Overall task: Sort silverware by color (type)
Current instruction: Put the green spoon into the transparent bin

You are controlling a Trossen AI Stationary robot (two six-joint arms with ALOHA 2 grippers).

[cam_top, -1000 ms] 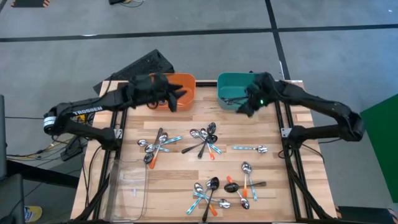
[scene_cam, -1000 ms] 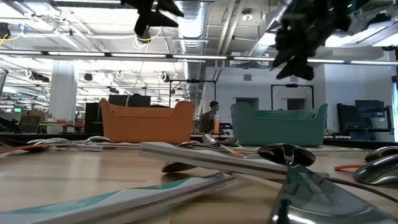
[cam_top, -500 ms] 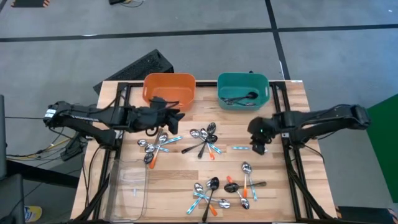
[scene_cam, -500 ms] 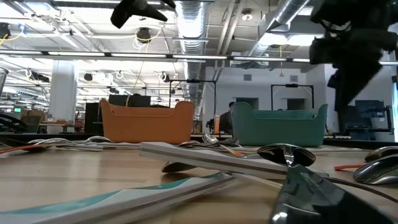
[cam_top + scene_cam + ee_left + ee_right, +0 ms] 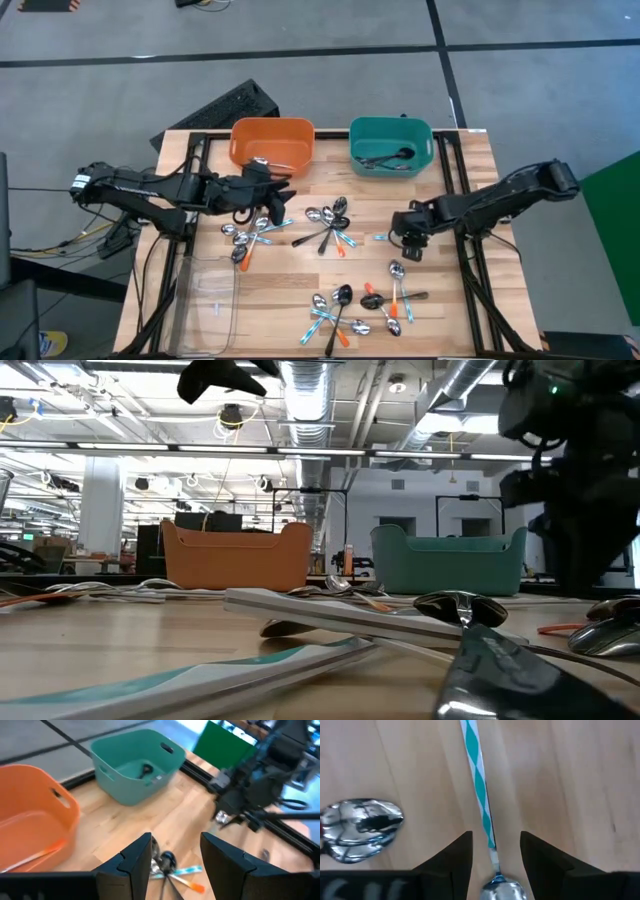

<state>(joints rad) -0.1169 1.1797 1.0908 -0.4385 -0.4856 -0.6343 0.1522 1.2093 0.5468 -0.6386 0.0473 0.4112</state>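
Right now I have the right gripper [image 5: 492, 857] low over the tabletop [image 5: 470, 300], fingers [image 5: 451, 865] wide astride a light-blue-handled spoon [image 5: 479, 795], another spoon bowl [image 5: 362, 827] just beside, while the left gripper [image 5: 175, 857] hovers open near the orange bin [image 5: 272, 142].

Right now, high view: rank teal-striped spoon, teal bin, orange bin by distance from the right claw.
1. Teal-striped spoon: directly under the right claw, between its open fingers.
2. Teal bin: at the table's far edge, on the right claw's side.
3. Orange bin: far edge, over by the left arm.
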